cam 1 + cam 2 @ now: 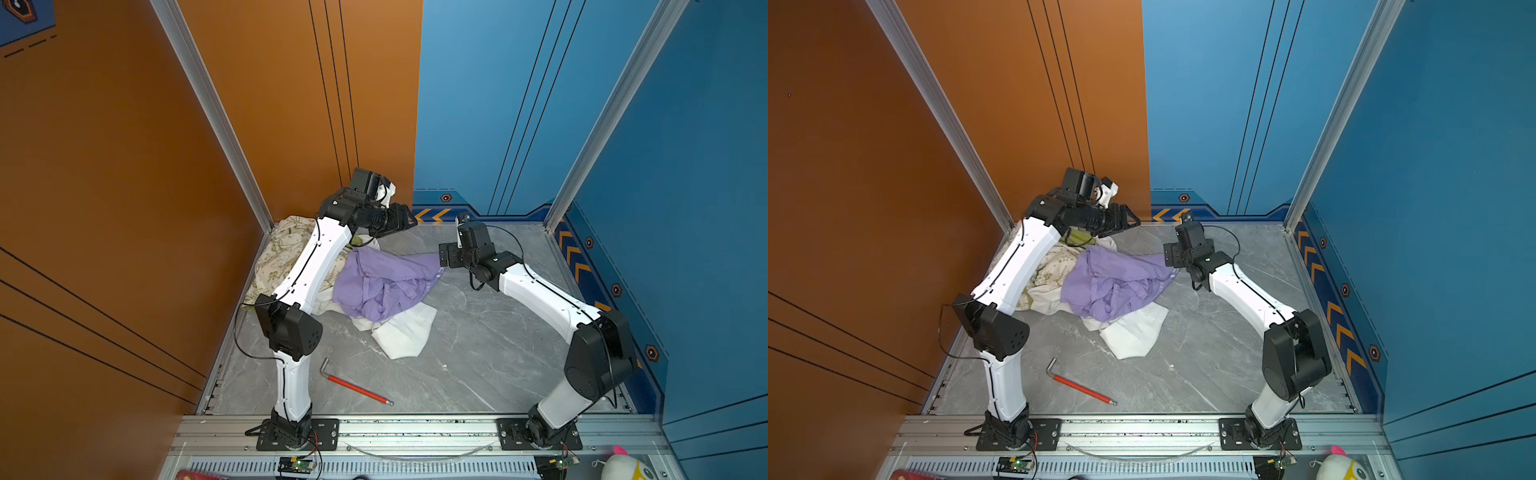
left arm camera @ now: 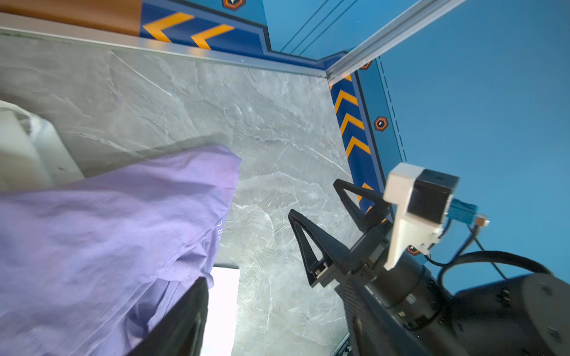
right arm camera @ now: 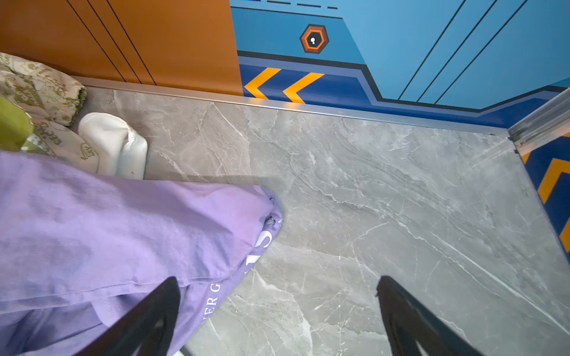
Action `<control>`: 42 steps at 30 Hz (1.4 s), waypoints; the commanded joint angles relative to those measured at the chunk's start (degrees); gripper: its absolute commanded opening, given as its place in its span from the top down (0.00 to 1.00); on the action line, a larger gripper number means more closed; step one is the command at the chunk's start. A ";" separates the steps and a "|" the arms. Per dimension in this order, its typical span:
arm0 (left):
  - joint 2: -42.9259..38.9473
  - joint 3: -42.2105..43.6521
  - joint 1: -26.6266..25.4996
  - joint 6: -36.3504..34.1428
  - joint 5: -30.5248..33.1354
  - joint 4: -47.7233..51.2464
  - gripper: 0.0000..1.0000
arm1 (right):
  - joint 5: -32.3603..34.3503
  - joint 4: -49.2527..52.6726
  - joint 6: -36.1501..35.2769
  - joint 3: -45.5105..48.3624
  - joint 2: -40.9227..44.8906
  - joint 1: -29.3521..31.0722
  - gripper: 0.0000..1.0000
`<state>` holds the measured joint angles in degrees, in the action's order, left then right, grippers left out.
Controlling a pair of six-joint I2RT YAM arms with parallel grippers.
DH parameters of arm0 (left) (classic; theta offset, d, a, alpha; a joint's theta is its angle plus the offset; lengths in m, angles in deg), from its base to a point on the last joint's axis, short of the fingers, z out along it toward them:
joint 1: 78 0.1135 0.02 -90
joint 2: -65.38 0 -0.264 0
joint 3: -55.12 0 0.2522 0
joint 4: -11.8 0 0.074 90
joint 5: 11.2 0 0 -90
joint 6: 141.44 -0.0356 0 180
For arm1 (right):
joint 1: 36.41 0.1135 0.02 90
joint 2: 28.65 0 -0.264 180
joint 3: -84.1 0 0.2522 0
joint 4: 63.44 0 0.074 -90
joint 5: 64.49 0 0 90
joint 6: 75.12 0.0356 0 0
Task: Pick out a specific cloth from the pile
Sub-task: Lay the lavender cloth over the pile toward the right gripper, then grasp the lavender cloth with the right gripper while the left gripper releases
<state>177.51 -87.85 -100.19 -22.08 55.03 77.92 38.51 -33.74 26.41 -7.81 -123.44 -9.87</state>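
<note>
Around me I see a grey marbled floor [image 1: 478, 332], an orange wall [image 1: 104, 166], and blue walls [image 1: 478, 104] with orange chevrons [image 1: 438, 215].

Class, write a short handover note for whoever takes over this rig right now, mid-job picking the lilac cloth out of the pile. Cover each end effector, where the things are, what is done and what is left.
Grippers: the left end effector is open and empty, raised above the far edge of the pile. The right end effector is open and empty, held well above the table by the corner of the lilac cloth.
Things: the lilac cloth lies crumpled on top of the pile, partly over the white cloth.
Done: the cloth is exposed on top; neither arm holds it.
Left: grip it, probably at that near corner, and lift it clear.
</note>
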 commanded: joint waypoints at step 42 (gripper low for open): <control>-43.85 46.79 15.76 13.50 29.58 -9.46 0.05 | -18.67 12.88 2.36 -33.64 -30.25 19.59 0.62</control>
<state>134.67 -41.71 -85.00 -9.73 83.97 69.83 19.67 -22.64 29.19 -39.20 -153.05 9.83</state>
